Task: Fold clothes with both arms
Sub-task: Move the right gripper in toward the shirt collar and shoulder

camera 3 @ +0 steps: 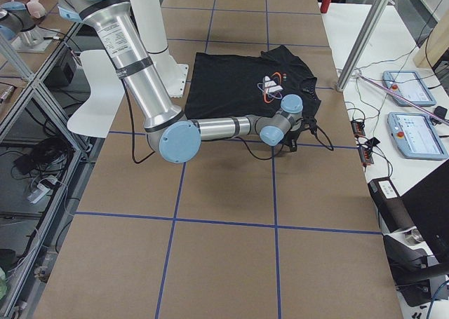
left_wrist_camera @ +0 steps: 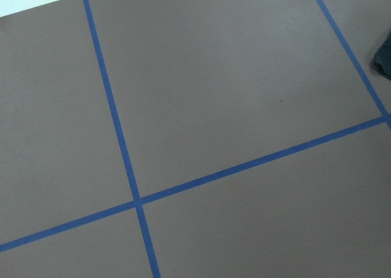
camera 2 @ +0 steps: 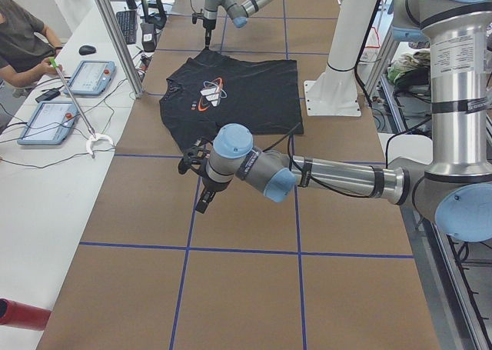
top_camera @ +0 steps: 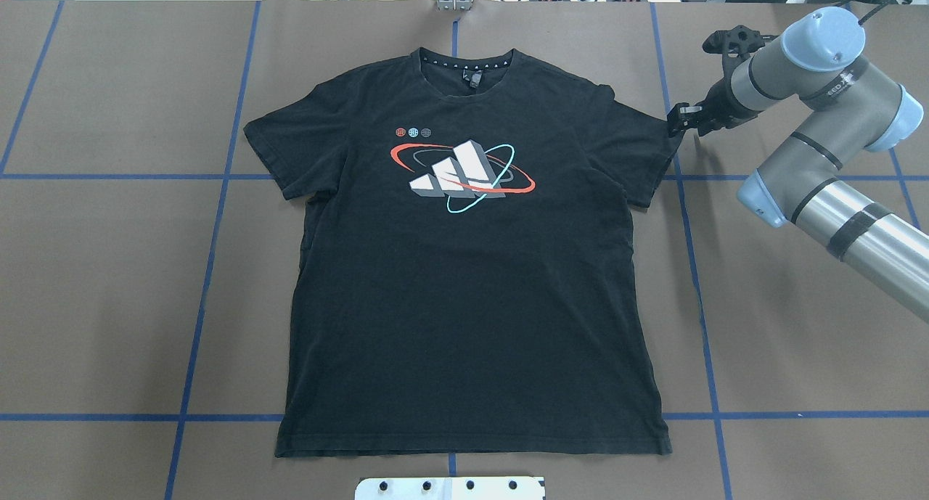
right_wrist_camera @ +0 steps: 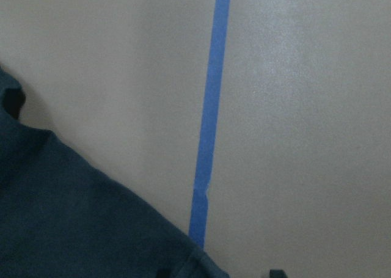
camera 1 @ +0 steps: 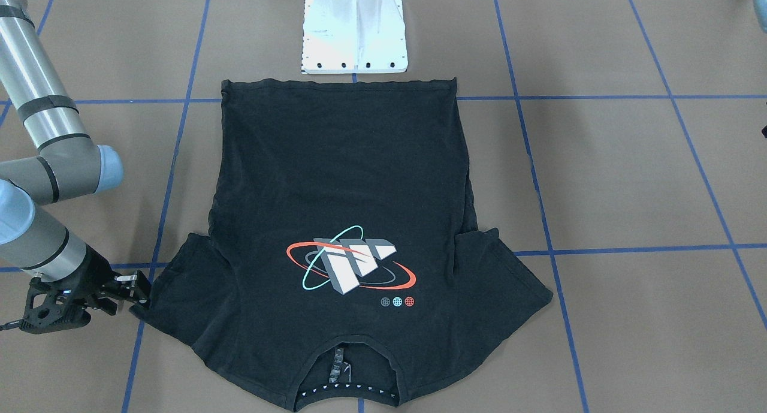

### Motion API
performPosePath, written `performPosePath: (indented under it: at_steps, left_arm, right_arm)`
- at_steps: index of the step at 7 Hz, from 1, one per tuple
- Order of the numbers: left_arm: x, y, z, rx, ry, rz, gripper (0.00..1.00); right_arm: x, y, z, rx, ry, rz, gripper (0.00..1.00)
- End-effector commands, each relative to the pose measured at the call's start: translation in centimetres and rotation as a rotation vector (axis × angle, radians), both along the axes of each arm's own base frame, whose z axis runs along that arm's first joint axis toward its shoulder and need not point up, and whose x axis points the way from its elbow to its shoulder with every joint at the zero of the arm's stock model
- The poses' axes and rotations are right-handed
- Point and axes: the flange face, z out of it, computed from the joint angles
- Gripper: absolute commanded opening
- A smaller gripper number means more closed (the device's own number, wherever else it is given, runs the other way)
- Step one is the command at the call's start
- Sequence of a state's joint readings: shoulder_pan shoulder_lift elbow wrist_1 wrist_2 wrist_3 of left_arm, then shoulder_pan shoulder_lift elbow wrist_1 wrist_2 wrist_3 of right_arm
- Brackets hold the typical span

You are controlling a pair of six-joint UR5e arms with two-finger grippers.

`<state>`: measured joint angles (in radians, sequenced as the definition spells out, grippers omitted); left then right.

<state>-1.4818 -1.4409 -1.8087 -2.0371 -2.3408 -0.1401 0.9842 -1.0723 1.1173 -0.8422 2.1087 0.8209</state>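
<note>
1. The black T-shirt (top_camera: 472, 289) lies spread flat, print up, on the brown table (top_camera: 109, 304). Its hem stops just short of the white base mount (top_camera: 450, 488), and its collar is on the side away from the robot.
2. The logo (top_camera: 464, 175), white-grey blocks ringed by orange and teal ellipses, sits on the chest. Both short sleeves are fanned out.
3. The right gripper (top_camera: 677, 120) is low at the outer edge of the sleeve on the robot's right. The right wrist view shows 2 dark fingertips (right_wrist_camera: 276, 272) set apart with the sleeve hem lying between them, so it is spread wide and pinching nothing.
4. The left gripper (camera 2: 203, 205) shows only from the side camera. It hangs over bare table past the other sleeve, clear of the cloth, and I cannot tell whether it is spread or closed.
5. The left wrist view shows crossing blue tape lines (left_wrist_camera: 116, 125) and a sliver of dark cloth at its right edge.
6. A person (camera 2: 19, 38) sits at the white side bench (camera 2: 46, 196).
</note>
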Motion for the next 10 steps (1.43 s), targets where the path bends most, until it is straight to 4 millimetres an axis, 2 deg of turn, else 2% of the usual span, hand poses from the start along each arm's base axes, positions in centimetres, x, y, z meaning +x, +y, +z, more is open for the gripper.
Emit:
performPosePath:
  at_steps: [1, 2, 4, 5, 6, 7, 8, 9, 10]
  left_arm:
    - [0.0, 0.0, 0.0, 0.000, 0.000, 0.000, 1.00]
    - [0.0, 0.0, 0.0, 0.001, -0.001, 0.001, 1.00]
    - [0.0, 0.0, 0.1, -0.002, -0.001, 0.001, 1.00]
    - [0.0, 0.0, 0.0, 0.002, -0.001, 0.002, 1.00]
    - [0.0, 0.0, -0.2, 0.005, 0.000, 0.001, 1.00]
    - [0.0, 0.1, -0.4, 0.009, 0.001, 0.000, 1.00]
    - [0.0, 0.1, -0.5, 0.009, 0.001, 0.000, 1.00]
    - [-0.1, 0.1, -0.5, 0.010, 0.001, -0.001, 1.00]
    - [0.0, 0.2, -0.5, 0.010, 0.001, 0.000, 1.00]
  right_arm:
    - [-0.1, 0.0, 0.1, -0.001, 0.002, 0.000, 0.19]
    - [-0.1, 0.0, 0.1, -0.002, 0.003, 0.000, 0.00]
    - [0.2, -0.1, -0.3, 0.003, -0.002, 0.001, 0.00]
    - [2.2, -0.9, -1.2, -0.002, -0.028, 0.012, 0.00]
    - [4.3, -0.8, -2.9, -0.012, -0.081, -0.005, 0.00]
    - [5.8, 1.4, -2.6, -0.020, -0.104, -0.019, 0.00]
    - [6.2, 2.2, -3.3, -0.013, -0.118, -0.018, 0.00]
    - [6.5, 3.2, -5.6, -0.024, -0.149, -0.027, 0.00]
    - [4.5, 2.8, -9.2, -0.088, -0.158, -0.008, 0.00]
